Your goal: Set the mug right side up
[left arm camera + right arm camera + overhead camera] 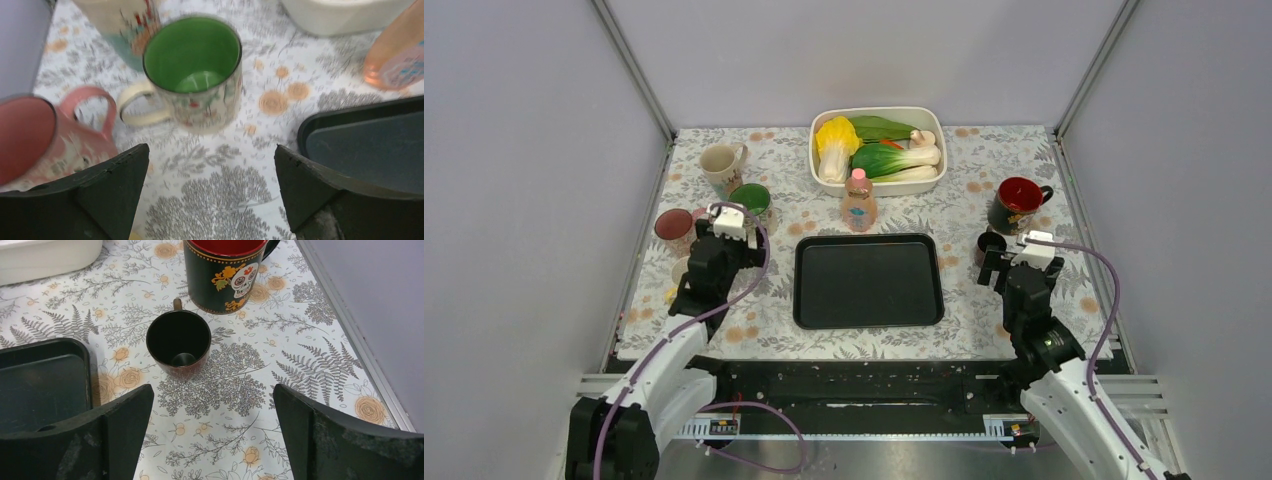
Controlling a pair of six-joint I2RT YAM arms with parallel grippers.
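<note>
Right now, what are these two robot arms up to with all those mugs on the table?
Neither arm is holding anything. The left gripper, open, hangs facing a floral mug with a green inside, a pink mug beside it. The right gripper, also open, faces a small dark brown mug, with a black skull mug behind that. All the mugs but a pale one by the left gripper stand mouth up.
</note>
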